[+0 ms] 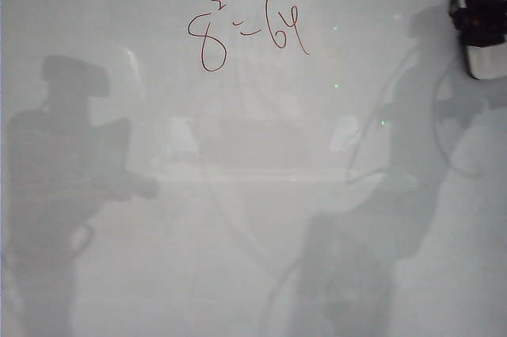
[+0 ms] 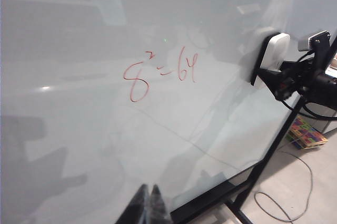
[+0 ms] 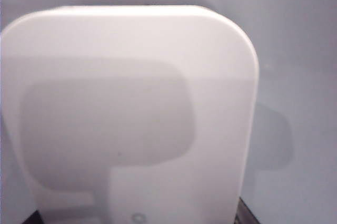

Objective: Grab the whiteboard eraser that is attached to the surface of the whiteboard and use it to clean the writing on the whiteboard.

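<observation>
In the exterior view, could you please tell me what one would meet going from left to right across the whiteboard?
The red writing on the whiteboard → the whiteboard eraser at the upper right, with the right gripper on it.

Soft, even light; the glossy pale grey-white whiteboard [image 1: 253,218] carries hazy arm shadows and reflections, and the right wrist close-up is blurred.

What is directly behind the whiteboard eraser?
The whiteboard eraser sits flat against the whiteboard, right pincer at it. The board patch under it is covered; the red writing lies apart.
</observation>
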You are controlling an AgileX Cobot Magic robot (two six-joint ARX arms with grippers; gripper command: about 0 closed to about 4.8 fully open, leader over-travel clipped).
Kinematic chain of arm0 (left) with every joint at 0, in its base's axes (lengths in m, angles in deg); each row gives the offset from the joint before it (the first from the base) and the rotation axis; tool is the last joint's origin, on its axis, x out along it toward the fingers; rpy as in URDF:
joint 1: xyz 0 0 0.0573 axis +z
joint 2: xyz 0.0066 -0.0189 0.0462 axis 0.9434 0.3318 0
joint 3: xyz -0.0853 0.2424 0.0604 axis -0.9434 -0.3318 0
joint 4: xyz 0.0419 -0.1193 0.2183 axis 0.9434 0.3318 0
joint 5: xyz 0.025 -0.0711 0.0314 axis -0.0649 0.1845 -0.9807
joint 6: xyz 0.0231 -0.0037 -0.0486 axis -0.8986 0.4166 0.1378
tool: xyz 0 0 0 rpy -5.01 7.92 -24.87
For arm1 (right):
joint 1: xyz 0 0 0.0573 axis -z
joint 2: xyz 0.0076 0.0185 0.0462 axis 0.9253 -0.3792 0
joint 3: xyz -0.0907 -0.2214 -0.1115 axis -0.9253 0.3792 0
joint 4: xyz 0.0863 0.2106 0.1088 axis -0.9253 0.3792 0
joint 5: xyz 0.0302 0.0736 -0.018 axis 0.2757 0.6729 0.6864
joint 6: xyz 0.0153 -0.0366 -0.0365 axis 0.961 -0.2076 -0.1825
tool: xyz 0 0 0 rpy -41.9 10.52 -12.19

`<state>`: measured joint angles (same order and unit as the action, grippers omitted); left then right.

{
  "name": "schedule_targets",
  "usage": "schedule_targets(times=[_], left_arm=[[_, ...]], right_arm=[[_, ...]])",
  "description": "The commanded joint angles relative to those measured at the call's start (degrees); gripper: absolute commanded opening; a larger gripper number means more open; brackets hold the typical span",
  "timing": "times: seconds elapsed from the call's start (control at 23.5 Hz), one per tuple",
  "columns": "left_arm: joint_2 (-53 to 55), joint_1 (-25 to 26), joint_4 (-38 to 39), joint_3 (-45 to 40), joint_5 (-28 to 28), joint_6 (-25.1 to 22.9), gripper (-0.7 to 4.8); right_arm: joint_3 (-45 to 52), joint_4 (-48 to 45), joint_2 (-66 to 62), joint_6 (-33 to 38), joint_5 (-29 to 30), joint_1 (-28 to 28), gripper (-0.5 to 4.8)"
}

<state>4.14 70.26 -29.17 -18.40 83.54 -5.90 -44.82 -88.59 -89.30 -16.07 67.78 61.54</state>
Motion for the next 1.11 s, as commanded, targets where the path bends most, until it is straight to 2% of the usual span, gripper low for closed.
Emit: schedule_targets(times=[0.04,0.17,0.26,0.3,0.43,0.51,0.6,0.81,0.98,1.11], left_arm=[[0.1,0.0,-0.1,0.3,-3.1,-1.4,-0.06],[0.1,0.0,1.0,0.3,-6.8,-1.4,-0.05],[0.1,0.0,1.4,0.4,-7.8,-1.9,-0.06],[0.0,0.0,1.5,0.4,-7.6,-4.6,-0.06],[0.0,0.0,1.3,0.4,-7.7,-6.8,-0.05],[0.0,0.0,1.3,0.4,-7.7,-7.6,-0.06],[0.0,0.0,1.3,0.4,-7.7,-9.0,-0.05],[0.0,0.0,1.3,0.4,-7.7,-9.1,-0.06],[0.0,0.0,1.3,0.4,-7.7,-9.1,-0.06],[0.0,0.0,1.3,0.4,-7.7,-9.1,-0.05]], right_arm=[[-3.6,11.4,6.3,-12.9,-4.2,-11.3,1.74],[-10.5,23.6,6.6,-15.5,-11.2,-20.5,1.75],[-14.9,27.5,5.3,-16.3,-15.3,-25.2,1.75],[-19.6,29.4,2.6,-16.7,-19.5,-30.1,1.76],[-30.3,33.8,-6.5,-18.2,-26.2,-36.8,1.75],[-33.7,32.7,-12.1,-18.0,-28.2,-37.1,1.8],[-33.6,31.1,-13.7,-18.0,-28.4,-37.1,1.8],[-31.7,28.4,-14.4,-17.6,-28.2,-37.1,1.8],[-28.9,25.5,-13.2,-12.5,-28.1,-36.1,1.8],[-20.8,15.7,-10.6,-8.9,-23.1,-34.7,1.8]])
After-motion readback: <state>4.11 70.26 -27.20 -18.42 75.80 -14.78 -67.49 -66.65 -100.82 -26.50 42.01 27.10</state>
